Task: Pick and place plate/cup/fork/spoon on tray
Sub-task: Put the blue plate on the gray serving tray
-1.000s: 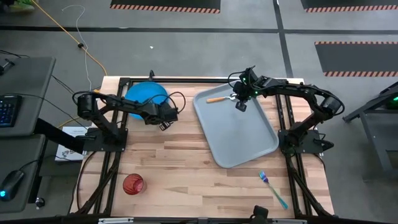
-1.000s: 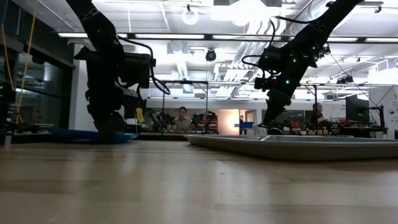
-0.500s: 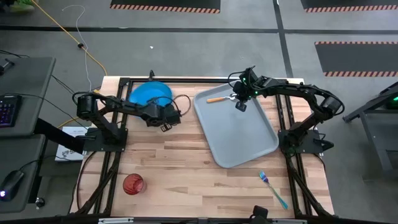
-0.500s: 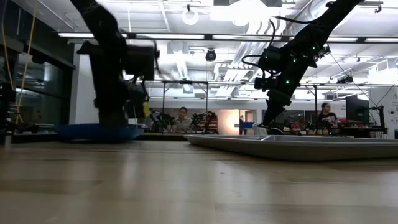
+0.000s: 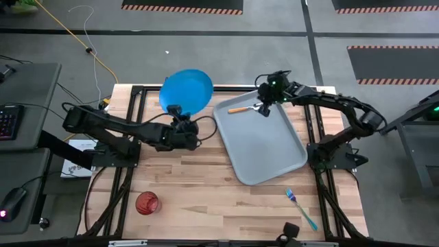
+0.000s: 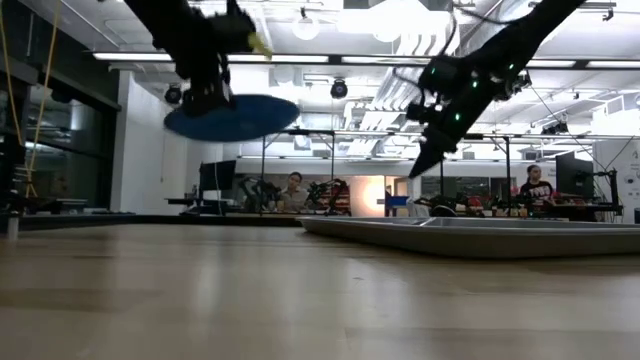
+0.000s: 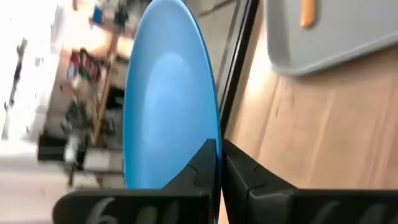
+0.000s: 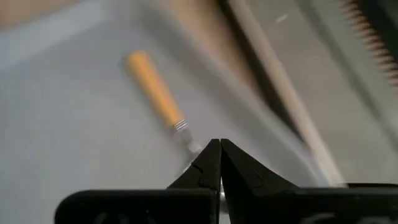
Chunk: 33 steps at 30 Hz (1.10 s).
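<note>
The round blue plate hangs in the air over the table's far edge, with my left gripper shut on it. The pale grey tray lies right of centre. The orange-handled spoon lies in the tray's far left corner. Just above the spoon's bowl end my right gripper is shut and holds nothing; the low view shows it raised off the tray. The red cup stands near the front left. The blue fork lies near the front right. My left gripper pinches the plate's near rim between its two fingers, one on each face. It reaches the rim from the table's near side. The plate is lifted well clear of the table and sits slightly tilted.
The arms' dark frames run along the table's left, right and far edges. Bare wood lies between the cup and the tray. People and benches show in the room beyond the far edge.
My left gripper has taken hold of the plate and risen with it, going right and toward the far edge. The plate lay flat at the far left and is now lifted clear and tilted. My right gripper has risen a little off the tray, still shut.
</note>
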### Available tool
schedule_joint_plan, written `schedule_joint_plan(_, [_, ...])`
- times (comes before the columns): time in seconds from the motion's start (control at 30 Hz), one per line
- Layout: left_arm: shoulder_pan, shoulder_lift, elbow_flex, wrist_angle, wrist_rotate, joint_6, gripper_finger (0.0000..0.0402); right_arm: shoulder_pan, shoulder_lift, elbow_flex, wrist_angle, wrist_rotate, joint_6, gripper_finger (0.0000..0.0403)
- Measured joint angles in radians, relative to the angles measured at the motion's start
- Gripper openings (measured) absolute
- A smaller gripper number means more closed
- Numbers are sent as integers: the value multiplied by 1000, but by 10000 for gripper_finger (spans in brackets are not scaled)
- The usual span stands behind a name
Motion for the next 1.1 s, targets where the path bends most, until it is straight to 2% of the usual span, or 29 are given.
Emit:
schedule_joint_plan(0.1, [-25, -15, -38, 192, 19, 209, 1, -6, -76, 0, 21, 67, 21, 0])
schedule_joint_plan(0.13, [-29, -17, -60, 273, 53, 287, 1, -9, -106, 0, 23, 83, 30, 0])
schedule_joint_plan(0.17, [-30, -18, -84, 368, 106, 358, 1, -10, -133, 0, 34, 94, 42, 0])
schedule_joint_plan(0.27, [-24, 7, -169, 715, 362, 587, 1, -17, -209, 2, 34, 109, 70, 0])
schedule_joint_plan(0.33, [-23, 50, -206, 913, 497, 728, 1, -22, -249, 2, 34, 119, 87, 0])
schedule_joint_plan(0.43, [-24, 139, -189, 1081, 573, 873, 1, -32, -294, 2, 33, 127, 100, 0])
schedule_joint_plan(0.57, [-23, 277, -75, 1032, 618, 939, 1, -49, -320, 2, 29, 127, 118, 0])
schedule_joint_plan(0.67, [-22, 381, 19, 947, 677, 949, 0, -61, -320, 2, 25, 126, 135, 0])
schedule_joint_plan(0.77, [-22, 473, 96, 932, 730, 940, 0, -64, -320, 1, 7, 126, 135, 0])
schedule_joint_plan(0.93, [-19, 610, 184, 946, 739, 934, 0, -64, -320, 1, -21, 126, 139, 0])
schedule_joint_plan(1.1, [-2, 698, 219, 957, 731, 925, 0, -64, -319, 1, -54, 124, 139, 0])
